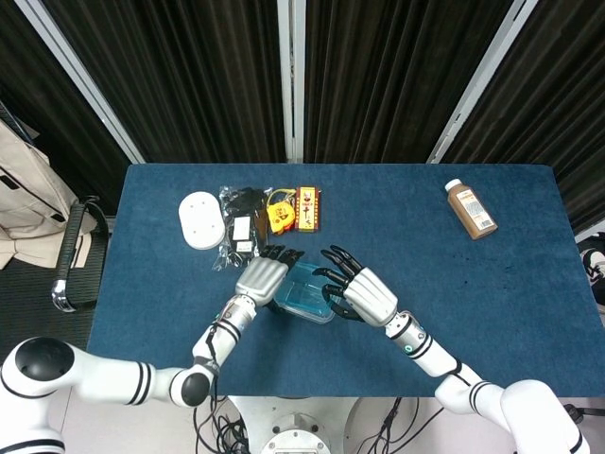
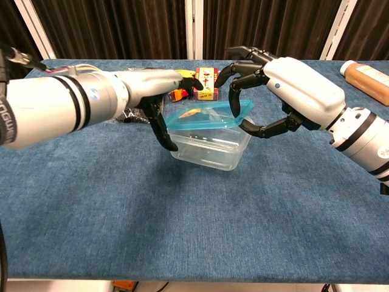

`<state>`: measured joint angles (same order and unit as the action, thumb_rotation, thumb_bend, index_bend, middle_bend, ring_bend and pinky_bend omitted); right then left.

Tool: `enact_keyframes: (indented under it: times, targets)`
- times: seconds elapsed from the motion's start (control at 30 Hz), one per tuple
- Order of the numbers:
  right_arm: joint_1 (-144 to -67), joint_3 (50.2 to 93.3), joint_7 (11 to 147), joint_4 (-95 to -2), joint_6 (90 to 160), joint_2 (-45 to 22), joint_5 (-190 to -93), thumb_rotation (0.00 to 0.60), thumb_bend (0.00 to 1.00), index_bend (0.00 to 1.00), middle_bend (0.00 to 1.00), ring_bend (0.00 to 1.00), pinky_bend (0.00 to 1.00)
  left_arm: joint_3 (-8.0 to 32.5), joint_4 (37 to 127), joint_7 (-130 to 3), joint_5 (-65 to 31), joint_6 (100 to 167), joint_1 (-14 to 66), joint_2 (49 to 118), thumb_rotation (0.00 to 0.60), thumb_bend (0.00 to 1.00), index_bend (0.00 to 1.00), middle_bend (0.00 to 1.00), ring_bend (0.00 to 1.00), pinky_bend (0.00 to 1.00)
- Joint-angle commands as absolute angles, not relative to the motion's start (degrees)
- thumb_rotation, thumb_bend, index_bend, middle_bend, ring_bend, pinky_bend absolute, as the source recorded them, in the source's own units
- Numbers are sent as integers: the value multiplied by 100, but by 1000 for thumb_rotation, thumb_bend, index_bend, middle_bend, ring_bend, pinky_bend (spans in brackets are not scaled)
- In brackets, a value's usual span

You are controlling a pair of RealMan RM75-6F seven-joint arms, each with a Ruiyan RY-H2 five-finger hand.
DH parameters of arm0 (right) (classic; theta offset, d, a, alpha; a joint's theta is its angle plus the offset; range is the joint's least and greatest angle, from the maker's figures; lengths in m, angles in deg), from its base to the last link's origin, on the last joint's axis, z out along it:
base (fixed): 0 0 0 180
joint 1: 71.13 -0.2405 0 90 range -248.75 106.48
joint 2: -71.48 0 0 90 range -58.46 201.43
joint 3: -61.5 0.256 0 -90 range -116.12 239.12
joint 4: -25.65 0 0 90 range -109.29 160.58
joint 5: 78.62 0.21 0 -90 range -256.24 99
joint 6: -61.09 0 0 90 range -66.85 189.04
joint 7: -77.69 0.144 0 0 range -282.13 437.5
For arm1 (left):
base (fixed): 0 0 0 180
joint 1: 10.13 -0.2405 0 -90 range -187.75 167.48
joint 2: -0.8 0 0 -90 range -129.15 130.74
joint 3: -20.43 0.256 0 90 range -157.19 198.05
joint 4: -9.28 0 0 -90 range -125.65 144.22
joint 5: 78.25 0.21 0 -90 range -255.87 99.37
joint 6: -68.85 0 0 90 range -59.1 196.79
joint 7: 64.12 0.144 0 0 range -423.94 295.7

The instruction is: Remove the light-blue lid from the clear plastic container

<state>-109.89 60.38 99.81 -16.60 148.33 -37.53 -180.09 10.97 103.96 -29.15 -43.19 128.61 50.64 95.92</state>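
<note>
Both hands work the container (image 2: 209, 149) mid-table: my left hand (image 2: 155, 91) grips its left wall, my right hand (image 2: 267, 91) pinches the lid (image 2: 206, 117) at its right edge. One side looks tilted up, so peeling is underway. Next I should lift rightward while bracing the base.

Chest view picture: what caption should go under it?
Two robot hands, left hand and right hand, lift the blue lid off a clear box.

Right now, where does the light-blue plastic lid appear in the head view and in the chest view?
Head view: the light-blue plastic lid lies low in the centre, between the left hand and the right hand.
Chest view: the lid is above the centre, tilted on the clear plastic container.
Shared landmark: the brown bottle lying far right on the table.
</note>
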Motion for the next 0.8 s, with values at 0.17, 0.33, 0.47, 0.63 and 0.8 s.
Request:
enact_keyframes:
  times: [0.17, 0.33, 0.47, 0.63, 0.8]
  targets:
    - [-11007, 6167, 9911, -1545, 15079, -3802, -18009, 600, 351, 789, 283, 0, 0, 1167, 10650, -2942, -3985, 13368, 4731, 9333, 600, 0, 25, 56, 0, 7]
    - [-11038, 6325, 9772, -1451, 15309, -3811, -17977, 600, 351, 790, 283, 0, 0, 1147, 10705, -3111, -3847, 13540, 4489, 9111, 600, 0, 25, 56, 0, 7]
    - [-11003, 6459, 9640, -1465, 15483, -3676, -17894, 600, 351, 791, 283, 0, 0, 1153, 10705, -3300, -3698, 13704, 4229, 8860, 600, 0, 25, 56, 0, 6]
    - [-10730, 6589, 9561, -1489, 15510, -3248, -17594, 600, 351, 792, 282, 0, 0, 1329, 10695, -3552, -3295, 14124, 3751, 8507, 600, 0, 25, 56, 0, 3]
    - [-10437, 6704, 9713, -1295, 15191, -2949, -17160, 600, 351, 791, 277, 0, 0, 1510, 10592, -3930, -2869, 14489, 3236, 8196, 600, 0, 25, 56, 0, 0]
